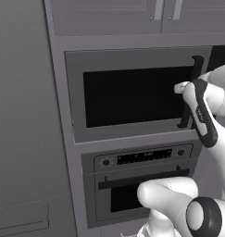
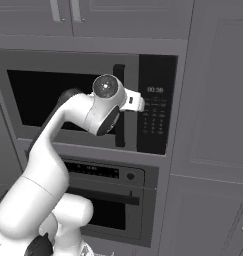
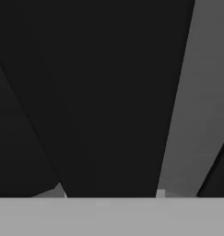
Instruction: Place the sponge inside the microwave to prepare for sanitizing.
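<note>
Grey microwave (image 1: pixel 132 95), door shut; its vertical bar handle (image 1: pixel 190 92) runs along the door's right edge. The gripper (image 1: pixel 182 87) sits at that handle, jaws apparently closing around it, though contact is obscured.

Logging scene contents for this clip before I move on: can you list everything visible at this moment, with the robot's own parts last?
microwave: one, grey with dark window, built into the wall, door closed.
door handle: one, dark vertical bar, right side of the microwave door.
keypad panel: one, black, right of the door.
oven: one, grey, horizontal handle and knobs, below the microwave.
upper cabinets: grey doors above the microwave.
tall cabinets: grey, right of the microwave.
arm: one, white with dark joints.
gripper: one, at the door handle; whether it clasps the bar cannot be told.
</note>
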